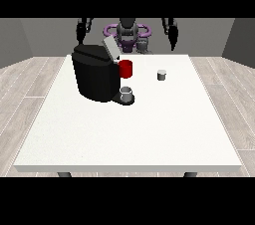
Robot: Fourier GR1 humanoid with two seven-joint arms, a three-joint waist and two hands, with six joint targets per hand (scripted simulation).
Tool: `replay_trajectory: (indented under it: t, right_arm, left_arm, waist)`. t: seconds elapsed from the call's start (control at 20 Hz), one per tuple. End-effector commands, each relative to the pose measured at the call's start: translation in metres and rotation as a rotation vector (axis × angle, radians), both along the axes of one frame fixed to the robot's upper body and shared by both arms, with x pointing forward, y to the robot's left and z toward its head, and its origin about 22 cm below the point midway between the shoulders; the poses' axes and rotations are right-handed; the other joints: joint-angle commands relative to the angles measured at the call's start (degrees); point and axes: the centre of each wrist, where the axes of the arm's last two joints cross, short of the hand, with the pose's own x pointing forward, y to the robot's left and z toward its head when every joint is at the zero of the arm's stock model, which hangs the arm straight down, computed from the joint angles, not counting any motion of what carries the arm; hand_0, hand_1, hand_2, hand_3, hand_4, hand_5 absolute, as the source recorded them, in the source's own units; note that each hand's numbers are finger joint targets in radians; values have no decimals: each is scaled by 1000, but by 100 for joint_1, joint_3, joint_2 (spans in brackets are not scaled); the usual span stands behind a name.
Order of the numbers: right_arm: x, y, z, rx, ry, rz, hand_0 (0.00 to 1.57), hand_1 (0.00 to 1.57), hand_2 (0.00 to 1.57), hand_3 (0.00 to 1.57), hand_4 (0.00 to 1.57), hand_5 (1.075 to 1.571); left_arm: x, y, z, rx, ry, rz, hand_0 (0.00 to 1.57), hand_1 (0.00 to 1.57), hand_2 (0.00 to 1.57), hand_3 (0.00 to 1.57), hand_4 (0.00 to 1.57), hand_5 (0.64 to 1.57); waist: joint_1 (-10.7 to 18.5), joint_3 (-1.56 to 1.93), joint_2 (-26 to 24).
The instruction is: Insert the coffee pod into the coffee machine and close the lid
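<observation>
A black coffee machine (94,75) stands on the white table (129,124), left of centre, with its grey lid (110,48) tilted up and open. A small grey cup (126,93) sits on its base at the front. The small grey coffee pod (161,74) stands upright on the table to the machine's right. The hand at the view's right (173,36) hangs above the table's far edge, well behind the pod. The hand at the view's left (80,31) hangs behind the machine. Neither hand touches anything.
The machine's red pod holder sticks out from its right side, above the grey cup. The robot's torso (127,32) is behind the table's far edge.
</observation>
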Motion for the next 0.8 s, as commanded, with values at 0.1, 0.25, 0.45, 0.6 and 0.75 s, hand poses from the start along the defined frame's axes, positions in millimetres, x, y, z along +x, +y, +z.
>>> replay_trajectory:
  t: [0.1, 0.25, 0.45, 0.6, 0.75]
  right_arm:
    - [4, -12, 0, 0, 35, -1, 0, 0, 0, 0, 128, 1571]
    - [-14, -24, -23, 36, 95, -8, 0, 0, 0, 0, 128, 1571]
    - [-5, -20, -18, 74, -74, -248, 0, 0, 0, 0, 94, 1571]
    - [-21, 5, -31, 116, -57, -183, 0, 0, 0, 0, 217, 1571]
    - [-20, 5, -20, 78, -40, -140, 0, 0, 0, 0, 169, 1571]
  left_arm:
    - [-2, 5, -6, -59, -79, -29, 0, 0, 0, 0, 273, 1571]
    - [-23, -22, -12, -76, -115, -99, 0, 0, 0, 0, 273, 1571]
    - [-27, 2, -11, -1, -129, -108, 0, 0, 0, 0, 240, 1571]
    - [-18, 19, -6, 95, -119, -117, 0, 0, 0, 0, 320, 1571]
    - [3, 41, 13, 213, -104, -63, 0, 0, 0, 0, 0, 1571]
  waist:
    - [30, 112, 25]
    - [93, 113, -181]
    - [185, 114, -159]
    - [-77, 113, -180]
    - [-378, 112, -108]
